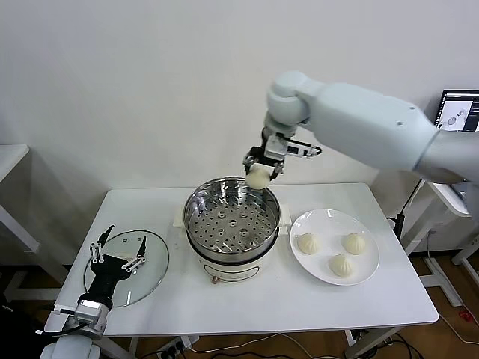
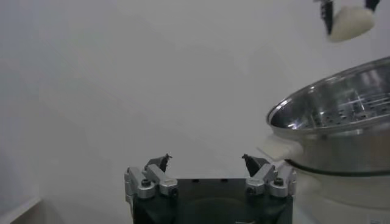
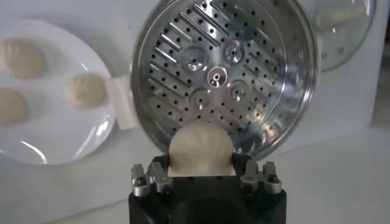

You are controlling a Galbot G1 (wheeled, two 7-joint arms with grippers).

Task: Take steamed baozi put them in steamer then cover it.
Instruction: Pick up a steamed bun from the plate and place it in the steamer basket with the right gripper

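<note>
My right gripper (image 1: 260, 173) is shut on one cream-white baozi (image 1: 259, 178) and holds it in the air above the far rim of the steamer (image 1: 232, 219). In the right wrist view the baozi (image 3: 200, 148) sits between the fingers, over the edge of the perforated tray (image 3: 222, 73). Three more baozi (image 1: 340, 264) lie on the white plate (image 1: 329, 221) right of the steamer. The glass cover (image 1: 146, 265) lies flat on the table left of the steamer. My left gripper (image 1: 117, 254) is open and empty over the cover; it also shows in the left wrist view (image 2: 206, 159).
The steamer tray holds nothing. A white table (image 1: 247, 303) carries everything. A laptop screen (image 1: 458, 111) stands at the far right, beyond the table. Another white table edge (image 1: 11, 161) shows at far left.
</note>
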